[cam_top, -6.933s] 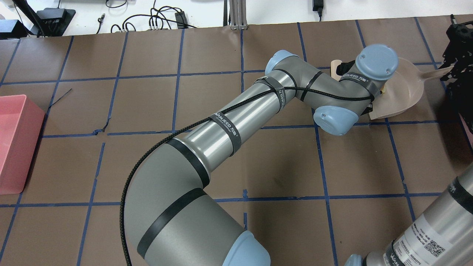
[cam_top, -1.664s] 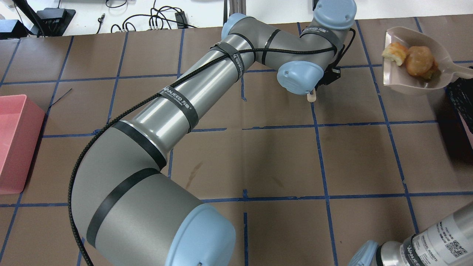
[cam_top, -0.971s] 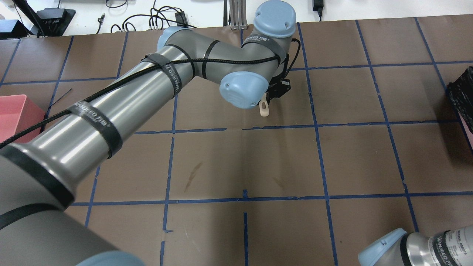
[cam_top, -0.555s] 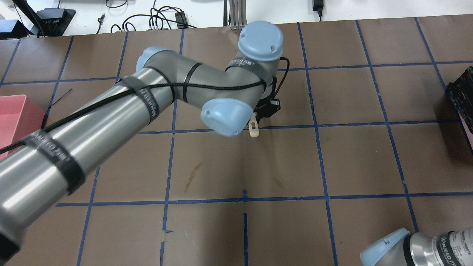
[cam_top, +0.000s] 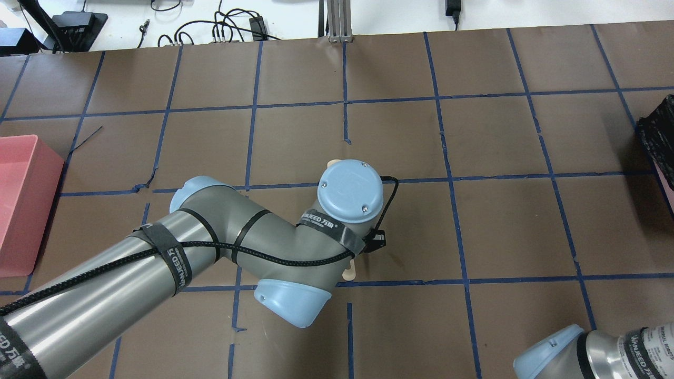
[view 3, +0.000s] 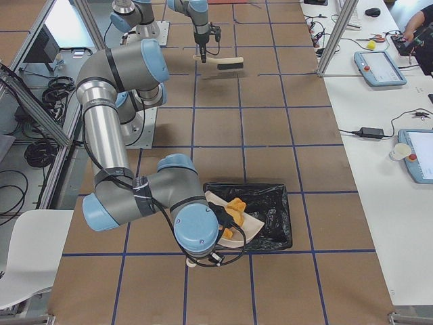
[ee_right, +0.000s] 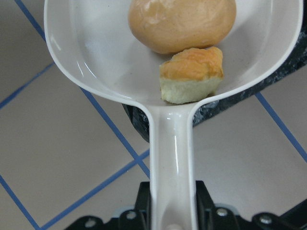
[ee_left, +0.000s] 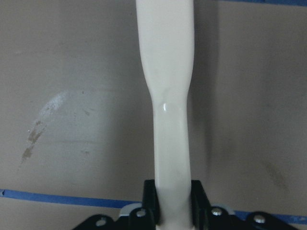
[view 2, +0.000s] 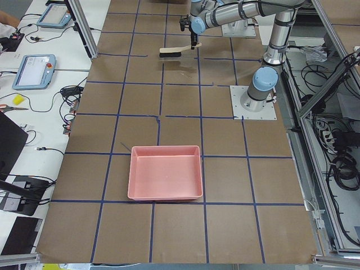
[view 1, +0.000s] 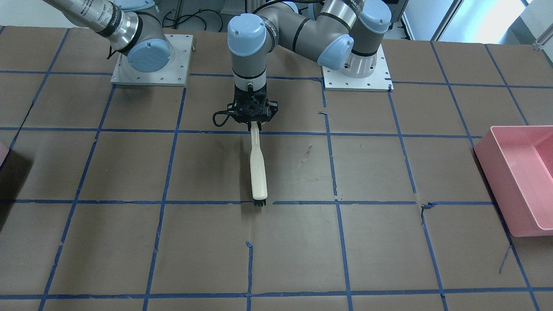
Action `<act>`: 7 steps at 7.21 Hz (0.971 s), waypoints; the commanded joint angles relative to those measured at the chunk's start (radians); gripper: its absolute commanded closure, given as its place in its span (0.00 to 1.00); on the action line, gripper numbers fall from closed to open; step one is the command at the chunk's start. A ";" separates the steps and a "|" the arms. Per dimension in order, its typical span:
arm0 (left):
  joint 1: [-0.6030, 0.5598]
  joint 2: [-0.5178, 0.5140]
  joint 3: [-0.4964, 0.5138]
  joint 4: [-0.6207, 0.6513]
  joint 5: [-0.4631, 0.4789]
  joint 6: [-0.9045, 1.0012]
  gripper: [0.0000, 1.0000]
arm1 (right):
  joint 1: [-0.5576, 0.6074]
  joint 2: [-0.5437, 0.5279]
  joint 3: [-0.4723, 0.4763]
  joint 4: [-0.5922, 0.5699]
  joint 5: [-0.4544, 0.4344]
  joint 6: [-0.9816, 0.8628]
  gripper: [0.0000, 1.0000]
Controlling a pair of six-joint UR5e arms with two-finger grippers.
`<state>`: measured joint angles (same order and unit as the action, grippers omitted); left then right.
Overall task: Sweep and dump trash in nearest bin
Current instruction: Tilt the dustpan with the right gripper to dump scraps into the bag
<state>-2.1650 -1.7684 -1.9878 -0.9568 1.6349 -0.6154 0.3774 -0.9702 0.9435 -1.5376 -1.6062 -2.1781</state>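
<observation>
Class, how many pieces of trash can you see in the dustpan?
2. A tan-brown lump sits in the dustpan; an orange-crusted chunk lies beside it, nearer the handle. Another may be hidden.

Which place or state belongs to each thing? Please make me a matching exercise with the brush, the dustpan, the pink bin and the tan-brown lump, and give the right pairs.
Things:
1. brush
2. dustpan
3. pink bin
4. tan-brown lump

Places or states:
A. lies in the dustpan
B. nothing visible inside, near the table's end on the robot's left
C. gripped at its handle by the left end effector
D. gripped by the right end effector, above the black-lined bin

Pairs: 1-C, 2-D, 3-B, 4-A.
</observation>
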 commanded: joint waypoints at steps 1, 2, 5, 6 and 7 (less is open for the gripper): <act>-0.026 0.019 -0.017 0.003 0.003 0.099 0.99 | 0.066 0.002 0.000 -0.065 -0.126 -0.029 1.00; -0.026 0.015 -0.016 0.006 0.000 0.138 0.99 | 0.089 0.001 0.001 -0.081 -0.165 -0.043 1.00; -0.015 0.033 -0.074 0.025 0.000 0.090 0.99 | 0.162 -0.005 0.000 -0.091 -0.303 -0.057 1.00; -0.015 0.033 -0.077 0.056 0.002 0.036 0.99 | 0.184 -0.008 0.000 -0.095 -0.319 -0.058 1.00; -0.019 0.030 -0.075 0.059 -0.001 0.017 0.99 | 0.184 -0.012 0.000 -0.095 -0.317 -0.058 1.00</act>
<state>-2.1817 -1.7364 -2.0590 -0.9127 1.6353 -0.5625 0.5496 -0.9779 0.9434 -1.6301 -1.9099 -2.2356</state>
